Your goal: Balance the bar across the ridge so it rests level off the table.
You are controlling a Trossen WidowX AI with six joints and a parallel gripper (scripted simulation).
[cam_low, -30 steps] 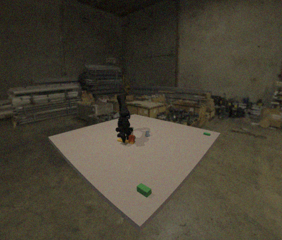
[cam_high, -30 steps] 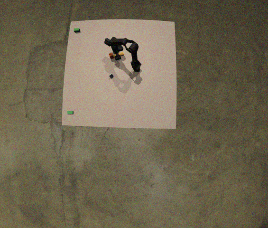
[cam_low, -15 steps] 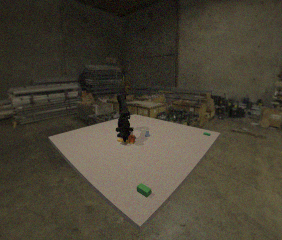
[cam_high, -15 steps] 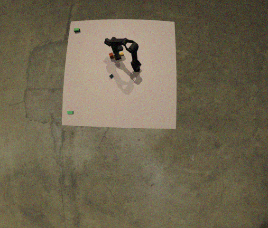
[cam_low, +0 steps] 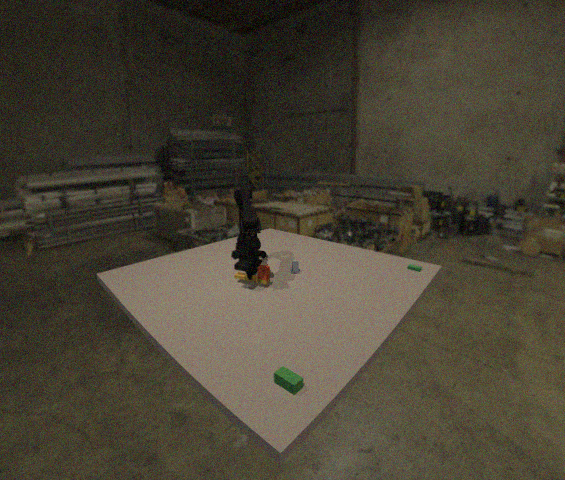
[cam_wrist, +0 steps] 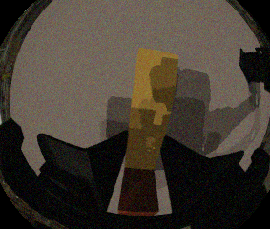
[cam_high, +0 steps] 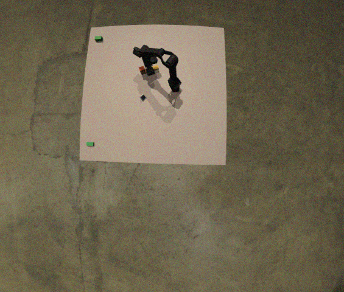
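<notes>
The yellow bar is held a little above the table under the arm. A red block sits at one end of it. My gripper points down and is shut on the bar, between the red block and the bar's far yellow end. The fingers hide the bar's middle in the top and exterior views. A small blue-grey piece, which looks like the ridge, stands apart from the bar; its shape is too small to tell.
One green block lies near one table corner. Another green block lies near a second corner. The pale square table ends in straight edges. The arm's base stands on it, right of the blue-grey piece.
</notes>
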